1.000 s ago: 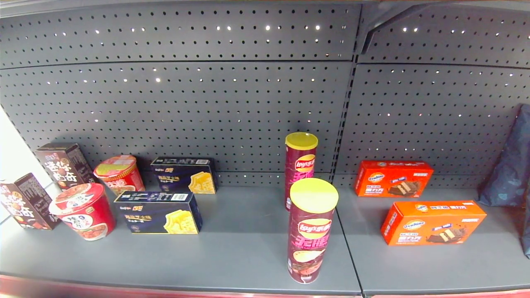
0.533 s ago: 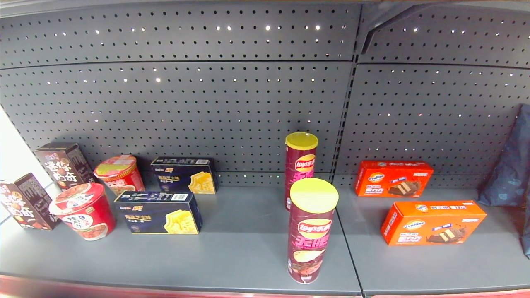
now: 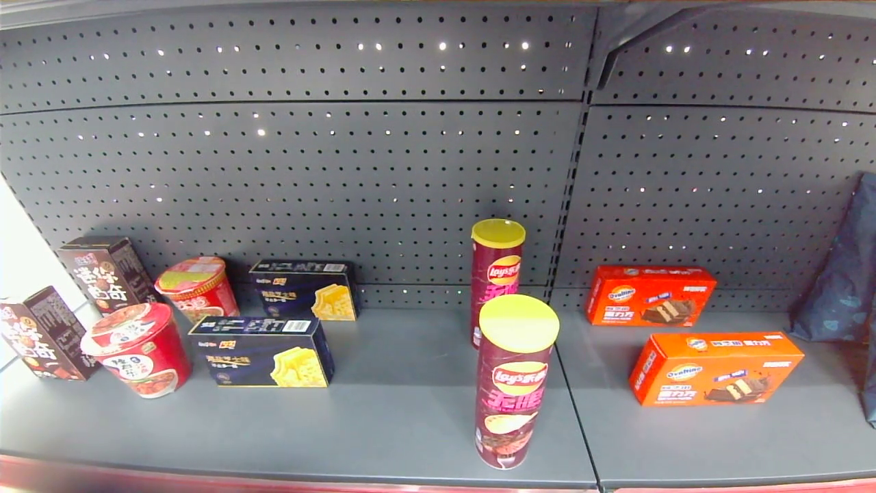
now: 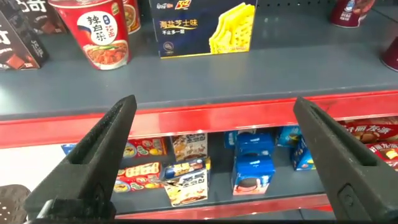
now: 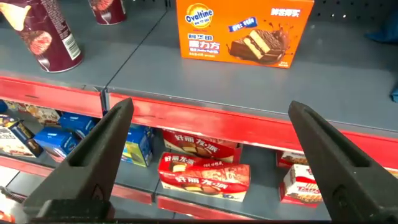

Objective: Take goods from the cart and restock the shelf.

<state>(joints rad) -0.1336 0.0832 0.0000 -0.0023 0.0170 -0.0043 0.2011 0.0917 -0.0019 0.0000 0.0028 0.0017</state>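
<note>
**Both jaws wide and empty, facing the shelf**

My left jaws stand wide apart with nothing between them, low in front of the red front edge (image 4: 205,118) of the shelf (image 3: 410,411). My right jaws are just as wide and just as empty, before the same edge farther right.

The goods already placed stand in pairs, one behind the other. From my left there are two brown boxes (image 3: 41,333), two red noodle cups (image 3: 137,349), two dark blue boxes (image 3: 263,350), two tall chip cans (image 3: 514,383) near the middle, and two orange cake boxes (image 3: 715,366) on the right. Bare shelf lies in front of the blue boxes and between them and the cans.

I expect the stock from the cart to be of these kinds, and all of it should be light.

- **Chip cans:** The can is stiff card, round and smooth, so it may slip or turn in my grip. Being tall, it tips easily. I would close across the middle of the body, not on the yellow lid, and set it down flat.
- **Boxes:** The boxes are thin card that dents under a hard squeeze. I would take one across its narrow thickness, near the centre, with modest force.
- **Noodle cups:** The cup tapers, has soft walls and a foil lid. A grip just under the rim looks safest, since lower down it could slide out.
</note>
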